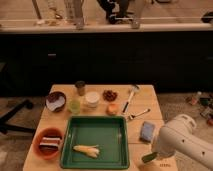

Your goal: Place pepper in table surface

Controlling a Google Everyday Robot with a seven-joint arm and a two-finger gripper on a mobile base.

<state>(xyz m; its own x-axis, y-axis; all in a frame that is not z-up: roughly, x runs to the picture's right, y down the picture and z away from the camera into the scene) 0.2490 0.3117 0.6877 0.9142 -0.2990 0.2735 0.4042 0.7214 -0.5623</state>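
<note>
The dark green pepper (148, 157) sticks out from the end of my white arm (177, 137), low over the front right corner of the light wooden table surface (150, 102). My gripper (154, 154) is at that corner, to the right of the green tray, mostly hidden behind the arm's wrist. It is shut on the pepper. I cannot tell whether the pepper touches the wood.
A green tray (100, 130) holds a pale yellow banana-like piece (87, 149). An orange bowl (49, 142) stands at the front left and a blue pad (147, 131) lies just beyond the gripper. Cups, bowls and utensils (130, 95) line the far half.
</note>
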